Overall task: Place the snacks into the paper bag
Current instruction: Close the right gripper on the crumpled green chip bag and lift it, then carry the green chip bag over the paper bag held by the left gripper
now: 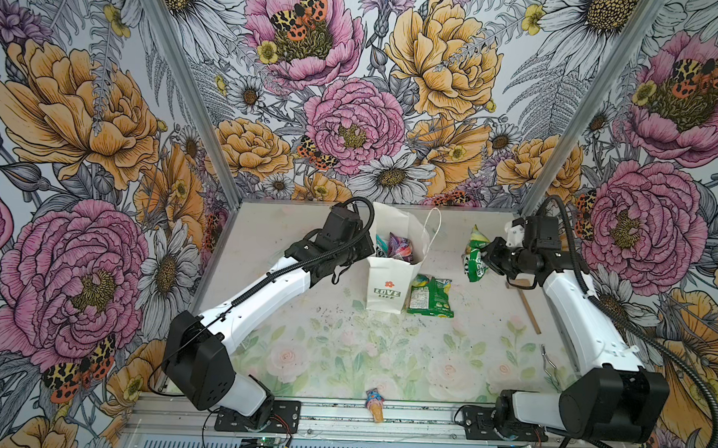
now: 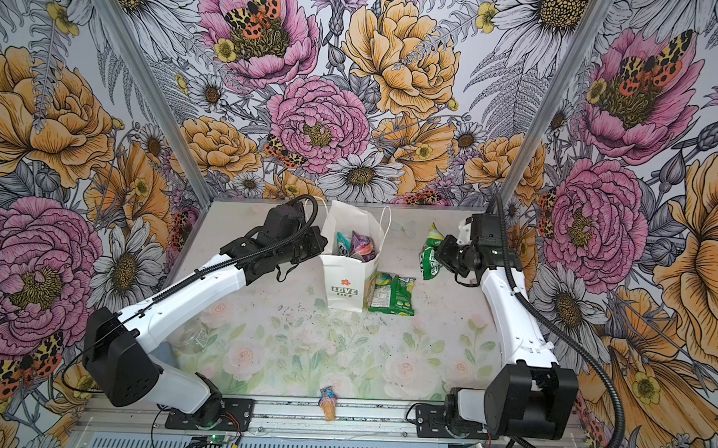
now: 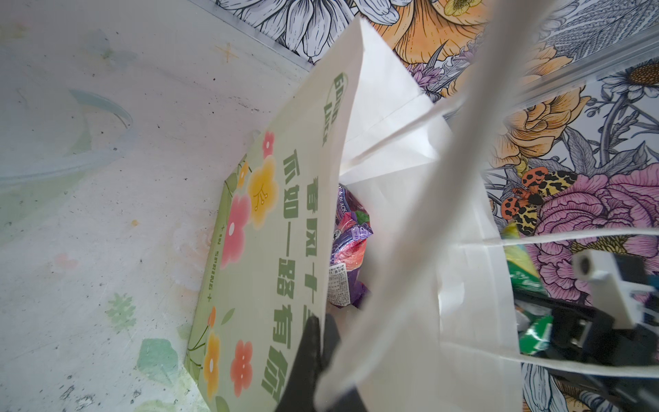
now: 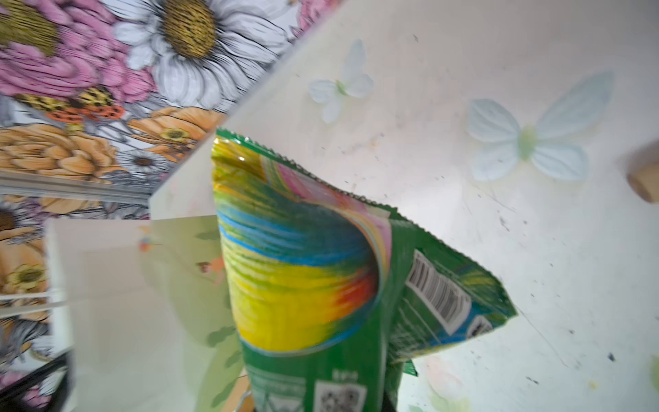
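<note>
The white paper bag (image 1: 388,284) stands upright mid-table with its mouth open. Inside lie several snacks (image 1: 398,245), among them a purple packet (image 3: 351,242). My left gripper (image 1: 366,246) is shut on the bag's left wall at the rim, one black finger (image 3: 313,342) outside it. My right gripper (image 1: 488,255) is shut on a green snack packet (image 1: 477,259) with a rainbow print (image 4: 303,285), held off the table to the right of the bag. Another green packet (image 1: 431,297) lies flat against the bag's right foot. The right jaws are hidden behind the packet in the wrist view.
A small ice-cream-cone trinket (image 1: 374,404) lies on the front rail. A wooden stick (image 1: 530,307) and a bent metal wire (image 1: 549,362) lie by the right arm. Flowered walls close in the back and both sides.
</note>
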You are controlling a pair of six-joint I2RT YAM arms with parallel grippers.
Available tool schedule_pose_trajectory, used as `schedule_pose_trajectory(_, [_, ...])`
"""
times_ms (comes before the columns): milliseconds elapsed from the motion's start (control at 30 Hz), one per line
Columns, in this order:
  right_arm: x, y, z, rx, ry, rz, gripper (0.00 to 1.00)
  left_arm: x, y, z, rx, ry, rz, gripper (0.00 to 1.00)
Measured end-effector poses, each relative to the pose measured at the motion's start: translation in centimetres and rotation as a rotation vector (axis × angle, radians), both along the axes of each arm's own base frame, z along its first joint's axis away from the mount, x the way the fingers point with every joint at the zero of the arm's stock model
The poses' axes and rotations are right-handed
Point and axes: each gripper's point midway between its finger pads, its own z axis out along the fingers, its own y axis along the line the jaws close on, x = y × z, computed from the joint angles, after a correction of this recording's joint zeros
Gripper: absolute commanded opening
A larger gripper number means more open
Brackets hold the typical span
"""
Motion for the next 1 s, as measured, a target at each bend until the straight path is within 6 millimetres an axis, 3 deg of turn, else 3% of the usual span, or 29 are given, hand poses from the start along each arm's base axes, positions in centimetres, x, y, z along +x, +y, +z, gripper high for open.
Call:
schedule_pose_trajectory(133, [0.2, 1.4, 8.7, 0.044, -0.207, 0.056, 0.12, 0.0, 0.0, 0.0, -0.001, 0.001, 0.001, 0.00])
schedule_pose_trajectory(300, [-1.5, 4.4, 18.5, 0.087, -0.440, 0.153, 0.11, 0.0, 0.0, 0.0, -0.005, 0.003, 0.003, 0.00])
schedule_pose_trajectory(500, [-4.0, 9.6, 24.7, 0.146, -0.574, 0.303, 0.08, 0.0, -0.2, 0.1, -0.008, -0.001, 0.001, 0.00])
schedule_pose_trajectory(600, [-4.2, 12.7, 25.6, 0.167, -0.590, 0.383, 0.07, -0.1, -0.2, 0.1, -0.008, -0.002, -0.001, 0.00])
schedule_pose_trajectory(667, [-3.9, 14.9, 25.2, 0.176, -0.576, 0.426, 0.06, -0.1, -0.2, 0.1, -0.008, -0.002, -0.001, 0.00])
schedule_pose_trajectory(867, [-1.1, 20.0, 20.0, 0.145, -0.449, 0.492, 0.03, -0.1, -0.2, 0.1, -0.008, -0.002, -0.001, 0.00])
schedule_pose_trajectory(1000, [1.1, 20.9, 16.2, 0.082, -0.371, 0.475, 0.02, 0.0, -0.2, 0.1, -0.007, -0.001, -0.001, 0.00])
